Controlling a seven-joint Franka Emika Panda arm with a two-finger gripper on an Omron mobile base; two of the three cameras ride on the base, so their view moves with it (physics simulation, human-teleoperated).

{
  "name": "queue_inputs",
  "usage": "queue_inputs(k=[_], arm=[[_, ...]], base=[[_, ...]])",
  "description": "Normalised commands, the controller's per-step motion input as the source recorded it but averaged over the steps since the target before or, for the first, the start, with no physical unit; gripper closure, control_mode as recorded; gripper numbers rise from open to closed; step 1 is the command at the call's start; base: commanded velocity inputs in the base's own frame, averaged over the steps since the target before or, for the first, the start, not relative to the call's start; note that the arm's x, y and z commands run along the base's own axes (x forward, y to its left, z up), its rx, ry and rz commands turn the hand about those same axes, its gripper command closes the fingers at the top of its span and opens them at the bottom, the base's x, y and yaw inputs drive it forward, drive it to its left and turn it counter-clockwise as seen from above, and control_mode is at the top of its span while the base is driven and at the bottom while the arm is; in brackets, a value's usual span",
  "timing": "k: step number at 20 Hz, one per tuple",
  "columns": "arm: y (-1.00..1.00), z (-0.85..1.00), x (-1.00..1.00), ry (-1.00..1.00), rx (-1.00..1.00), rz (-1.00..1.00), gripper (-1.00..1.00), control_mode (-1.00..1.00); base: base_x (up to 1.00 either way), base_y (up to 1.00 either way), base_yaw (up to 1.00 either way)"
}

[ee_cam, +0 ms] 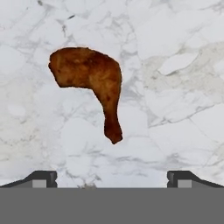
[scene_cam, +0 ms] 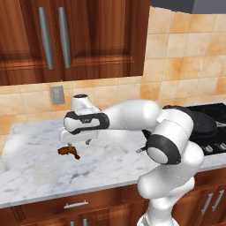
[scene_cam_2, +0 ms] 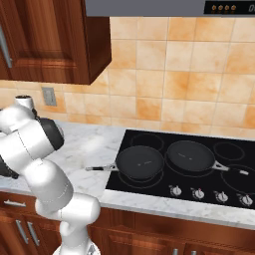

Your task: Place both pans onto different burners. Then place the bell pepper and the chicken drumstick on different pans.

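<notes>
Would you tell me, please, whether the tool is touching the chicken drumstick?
Apart. In the hand view, bare marble counter separates the drumstick from the open tool.

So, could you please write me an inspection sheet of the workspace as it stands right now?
Surface: white marble counter, with a black glass cooktop set into it.
Job's things: both pans sit on separate burners, left pan and right pan, both empty. Chicken drumstick lies on the marble. Bell pepper: nothing seen.
Clutter: nothing seen.
End effector: end effector open, poised over the drumstick, not touching it.
Cables: nothing seen.
Surroundings: wooden cabinets, tiled backsplash, wall outlet, range hood, cooktop knobs.
</notes>
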Motion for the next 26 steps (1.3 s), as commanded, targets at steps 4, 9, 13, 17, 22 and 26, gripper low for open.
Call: queue_inputs(k=[4, 9, 13, 17, 22, 26], arm=[[0.13, -0.19, 0.34, 0.0, 0.0, 0.0, -1.0, -1.0], [0.21, -0.22, 0.22, 0.0, 0.0, 0.0, -1.0, -1.0], [0.2, -0.18, 0.17, 0.0, 0.0, 0.0, -1.0, -1.0], [0.01, -0.12, 0.08, 0.0, 0.0, 0.0, -1.0, -1.0], [0.0, -0.16, 0.06, 0.0, 0.0, 0.0, -1.0, -1.0], [0.0, -0.3, 0.03, 0.0, 0.0, 0.0, -1.0, -1.0]], base=[[0.0, 0.0, 0.0], [0.0, 0.0, 0.0], [0.0, 0.0, 0.0], [0.0, 0.0, 0.0], [0.0, 0.0, 0.0], [0.0, 0.0, 0.0]])
